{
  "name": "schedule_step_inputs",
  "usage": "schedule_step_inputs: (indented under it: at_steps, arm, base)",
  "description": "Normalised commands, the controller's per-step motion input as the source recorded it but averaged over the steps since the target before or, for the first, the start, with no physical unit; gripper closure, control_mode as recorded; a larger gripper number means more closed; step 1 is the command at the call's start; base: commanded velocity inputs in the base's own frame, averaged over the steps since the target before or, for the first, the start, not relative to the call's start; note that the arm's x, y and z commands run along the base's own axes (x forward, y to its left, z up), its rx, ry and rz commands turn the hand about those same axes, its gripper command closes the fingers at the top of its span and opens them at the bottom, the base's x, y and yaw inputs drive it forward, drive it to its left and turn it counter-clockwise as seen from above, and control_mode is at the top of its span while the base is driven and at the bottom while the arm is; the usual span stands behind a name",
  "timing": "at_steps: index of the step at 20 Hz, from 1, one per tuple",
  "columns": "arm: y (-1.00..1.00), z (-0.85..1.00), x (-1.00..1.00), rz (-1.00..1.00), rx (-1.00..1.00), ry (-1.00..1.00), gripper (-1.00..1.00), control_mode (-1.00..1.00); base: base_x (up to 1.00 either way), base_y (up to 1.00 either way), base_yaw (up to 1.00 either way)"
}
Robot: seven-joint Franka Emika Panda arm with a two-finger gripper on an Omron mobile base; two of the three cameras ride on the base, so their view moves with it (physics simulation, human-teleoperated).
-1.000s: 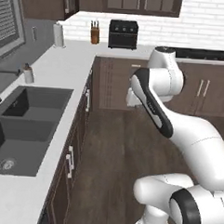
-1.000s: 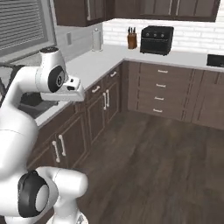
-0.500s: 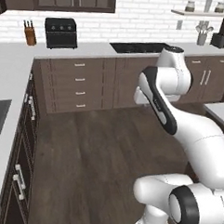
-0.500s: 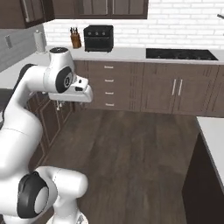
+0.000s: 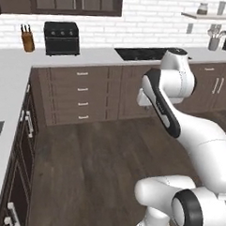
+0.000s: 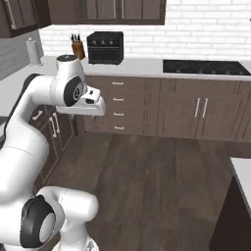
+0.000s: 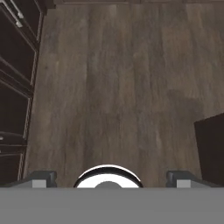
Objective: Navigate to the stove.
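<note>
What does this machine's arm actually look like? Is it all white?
Mostly white. The arm is built of smooth, rounded, glossy white shells, with dark grey to black bands and round caps at the joints; one black cap with a small emblem shows on the wrist. No loose cables show. At its end, the tool has two small grey finger tips, blocky and squared off.

I can see the stove [image 5: 148,53] ahead: a flat, glossy black rectangle set flush into the pale bench [image 5: 94,57] along the back wall, above the dark wood cabinets. From the right camera the stove [image 6: 205,67] sits toward the right of that bench, its surface bare, with faint grey burner rings barely visible.
</note>
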Motion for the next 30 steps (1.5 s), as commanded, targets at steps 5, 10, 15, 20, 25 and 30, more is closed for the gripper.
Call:
schedule_step_inputs:
  at_steps: [5, 10, 15, 20, 25, 30]
  arm:
    - [0.00, 0.00, 0.00, 0.00, 0.00, 0.00, -1.00, 1.00]
    - [0.00, 0.00, 0.00, 0.00, 0.00, 0.00, -1.00, 1.00]
    - [0.00, 0.00, 0.00, 0.00, 0.00, 0.00, -1.00, 1.00]
    - [0.00, 0.00, 0.00, 0.00, 0.00, 0.00, -1.00, 1.00]
    - [0.00, 0.00, 0.00, 0.00, 0.00, 0.00, -1.00, 1.00]
    - [0.00, 0.00, 0.00, 0.00, 0.00, 0.00, -1.00, 1.00]
  base:
    - [1.00, 0.00, -0.01]
    - [1.00, 0.00, -0.03]
    - [1.00, 0.00, -0.03]
    - [1.00, -0.02, -0.03]
    - [1.00, -0.19, -0.05]
    - [0.96, -0.83, -0.09]
